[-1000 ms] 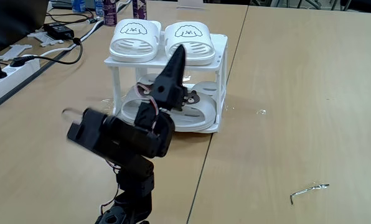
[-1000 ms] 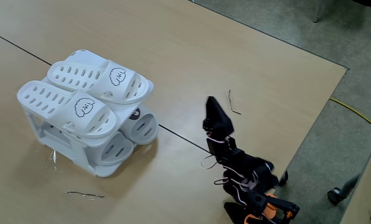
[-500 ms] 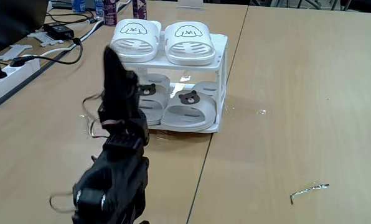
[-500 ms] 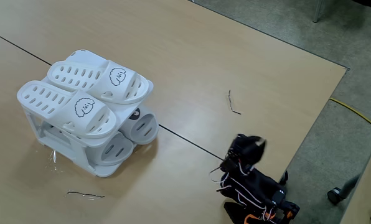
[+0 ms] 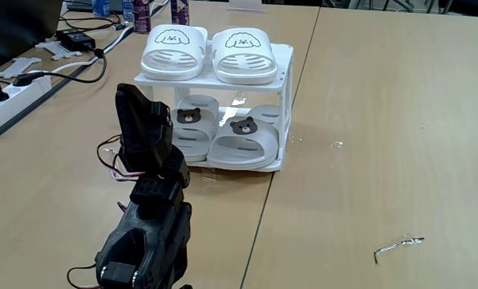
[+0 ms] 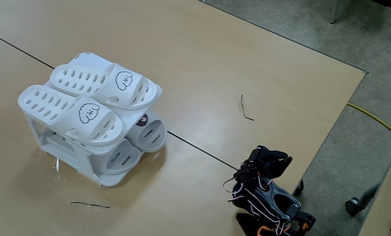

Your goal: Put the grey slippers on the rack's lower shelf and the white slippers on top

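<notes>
With both pairs shelved, the folded arm needed only to park clear of the rack; its gripper was shut on nothing.

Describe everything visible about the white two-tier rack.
The rack is glossy white plastic with thin corner posts, standing upright on the wooden table. Its slatted top tier carries the two white slippers side by side; its lower shelf holds the grey slippers, bear badges facing outward. The gripper is drawn back, not touching it.
</notes>
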